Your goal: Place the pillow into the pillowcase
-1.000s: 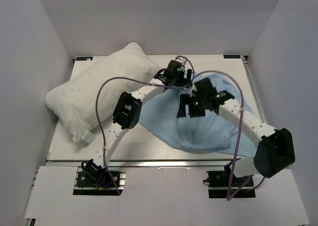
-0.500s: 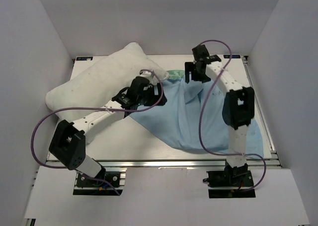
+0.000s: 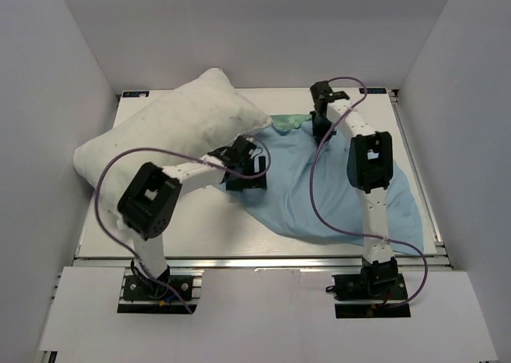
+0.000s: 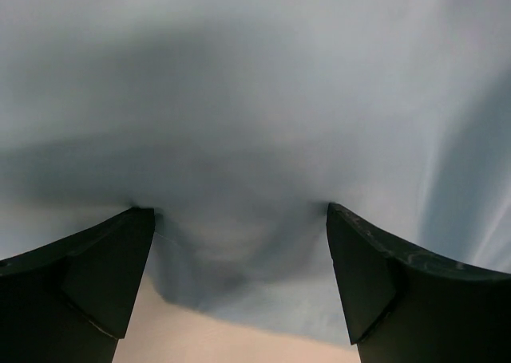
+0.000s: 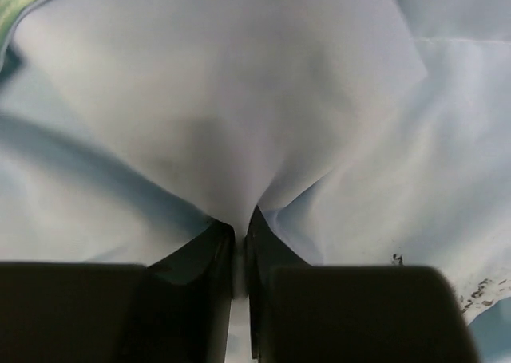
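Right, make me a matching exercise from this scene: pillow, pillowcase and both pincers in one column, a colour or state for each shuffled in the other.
Column one:
1. pillow
2. pillowcase
3. left pincer
4. right pincer

Column two:
A. shut, pinching a fold of fabric
B. white and plump, on the left side
C. open wide over blue cloth
D. light blue, limp, spread out on the right

Pairs: 1-B, 2-D, 3-C, 4-A.

I am seeing the pillow [image 3: 168, 140] lying left of the pillowcase [image 3: 335, 195], the table [image 3: 207, 219] lying beneath the pillowcase.
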Controlling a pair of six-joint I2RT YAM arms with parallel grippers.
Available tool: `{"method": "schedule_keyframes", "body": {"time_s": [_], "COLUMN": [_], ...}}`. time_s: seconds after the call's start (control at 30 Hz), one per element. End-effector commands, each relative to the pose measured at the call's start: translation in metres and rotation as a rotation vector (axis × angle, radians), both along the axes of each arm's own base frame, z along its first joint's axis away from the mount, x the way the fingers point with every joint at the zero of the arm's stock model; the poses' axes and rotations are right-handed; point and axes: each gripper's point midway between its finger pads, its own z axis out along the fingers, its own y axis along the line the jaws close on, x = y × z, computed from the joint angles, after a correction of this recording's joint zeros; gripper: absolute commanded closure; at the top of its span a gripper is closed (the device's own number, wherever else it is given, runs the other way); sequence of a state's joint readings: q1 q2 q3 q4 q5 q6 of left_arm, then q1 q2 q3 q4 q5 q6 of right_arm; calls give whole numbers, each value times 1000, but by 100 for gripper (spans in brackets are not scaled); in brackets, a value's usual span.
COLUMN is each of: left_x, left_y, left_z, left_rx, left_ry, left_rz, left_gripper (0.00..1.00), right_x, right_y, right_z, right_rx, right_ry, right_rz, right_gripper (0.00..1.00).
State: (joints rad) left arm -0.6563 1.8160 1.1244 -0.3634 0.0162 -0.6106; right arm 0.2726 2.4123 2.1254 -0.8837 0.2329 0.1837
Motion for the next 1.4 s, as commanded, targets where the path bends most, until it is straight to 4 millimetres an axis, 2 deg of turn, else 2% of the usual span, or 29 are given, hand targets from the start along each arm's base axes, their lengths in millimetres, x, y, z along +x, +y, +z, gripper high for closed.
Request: {"method": "schedule_keyframes", "body": {"time_s": [0.0, 0.03, 0.07, 0.13, 0.17, 0.2, 0.23, 0.27, 0.3, 0.33, 0.37, 0.4, 0.47, 0.5, 0.53, 0.6, 0.63, 0.67, 0.73, 0.77, 0.83, 0.87, 0.93, 0.97, 1.0, 1.07, 1.1, 1.2, 1.37], "left_x": [35, 48, 79, 118, 120, 181, 203, 221, 246, 252, 270, 271, 281, 285, 294, 289, 285, 281, 265, 259, 234, 216, 185, 160, 142, 113, 80, 33, 2], "left_y": [-12, -19, -37, -54, -51, -91, -99, -108, -110, -112, -123, -107, -111, -111, -116, -118, -117, -112, -104, -101, -103, -98, -95, -83, -83, -78, -72, -58, -2], "left_z": [-28, -34, -43, -49, -100, -45, -41, -55, -31, -26, 3, 15, 56, 68, 111, 134, 168, 167, 196, 203, 215, 224, 226, 224, 222, 225, 220, 217, 188], "left_rx": [83, 102, 119, 152, 228, 133, 100, 54, -35, -111, -254, -330, -446, -443, -467, -467, -484, -451, -441, -433, -452, -447, -448, -427, -416, -411, -411, -429, -304], "left_ry": [-20, -30, -53, -87, 3, -161, -192, -218, -283, -290, -381, -356, -418, -440, -519, -550, -601, -610, -634, -640, -611, -600, -554, -530, -523, -549, -536, -537, -486], "left_rz": [-14, -19, -29, -55, -80, -78, -77, -73, -44, -33, -19, 48, 39, 33, 14, -45, -65, -85, -106, -123, -206, -235, -297, -304, -320, -331, -353, -370, -204], "left_gripper": [2, 2, 2, 2, 2, 2, 2, 2, 2, 2, 2, 2, 2, 2, 2, 2, 2, 2, 2, 2, 2, 2, 2, 2, 2, 2, 2, 2, 2], "right_x": [19, 24, 32, 42, 46, 50, 54, 59, 63, 64, 66, 64, 53, 48, 39, 23, 16, 2, -23, -51, -81, -115, -145, -160, -189, -214, -232, -254, -243], "right_y": [-71, -85, -98, -147, -159, -188, -189, -201, -194, -182, -178, -166, -149, -137, -132, -121, -120, -110, -106, -98, -101, -93, -93, -92, -95, -92, -91, -81, -60], "right_z": [1, 3, 7, 6, 8, 14, 20, 27, 44, 55, 65, 93, 101, 121, 118, 135, 136, 126, 139, 133, 122, 108, 94, 100, 77, 74, 59, 38, 20], "right_rx": [-6, 3, 18, 71, 98, 133, 211, 247, 297, 345, 330, 332, 351, 358, 348, 320, 292, 284, 254, 244, 194, 183, 182, 189, 162, 147, 132, 103, 55], "right_ry": [-9, -22, -44, -73, -88, -115, -127, -155, -187, -202, -234, -281, -275, -302, -280, -288, -280, -235, -231, -194, -165, -123, -100, -120, -49, -39, 2, 50, 120], "right_rz": [-156, -202, -234, -366, -398, -463, -461, -455, -397, -320, -219, -168, -95, -58, -59, -55, -63, -59, -99, -108, -205, -209, -257, -253, -263, -272, -253, -160, -78], "right_gripper": [87, 88, 88, 90, 90, 88, 84, 78, 67, 57, 43, 37, 22, 14, 11, 11, 11, 11, 11, 11, 11, 11, 11, 11, 11, 11, 11, 11, 11]}}
